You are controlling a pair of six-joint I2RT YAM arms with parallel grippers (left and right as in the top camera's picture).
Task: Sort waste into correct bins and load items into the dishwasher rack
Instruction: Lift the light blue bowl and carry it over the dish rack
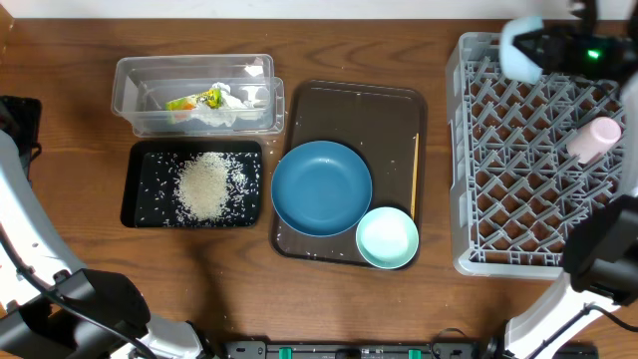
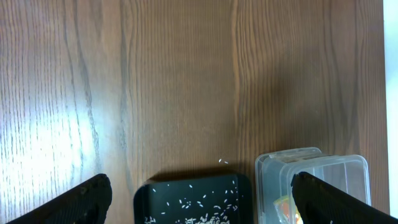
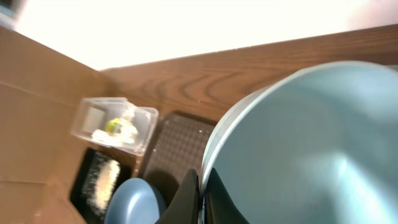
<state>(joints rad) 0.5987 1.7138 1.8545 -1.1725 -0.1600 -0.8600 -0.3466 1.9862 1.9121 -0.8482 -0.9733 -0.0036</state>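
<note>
My right gripper (image 3: 202, 186) is shut on the rim of a pale blue bowl (image 3: 298, 137). It holds that bowl (image 1: 520, 50) over the far left corner of the grey dishwasher rack (image 1: 478, 150). A pink cup (image 1: 594, 140) lies in the rack. The dark-blue plate (image 1: 321, 187), a mint bowl (image 1: 388, 237) and a thin wooden stick (image 1: 415, 175) sit on the brown tray (image 1: 399, 105). Rice (image 1: 204, 186) is heaped in the black tray (image 1: 140, 189). The wrapper (image 1: 209, 103) lies in the clear tub (image 1: 135, 85). My left gripper (image 2: 200, 182) hangs open to the left of both bins.
The two bins stand one behind the other at the table's left, the brown tray in the middle and the rack at the right. A few rice grains (image 2: 222, 162) lie on the wood beside the black tray (image 2: 193, 199). Bare wooden table (image 2: 186, 81) lies beyond the left gripper.
</note>
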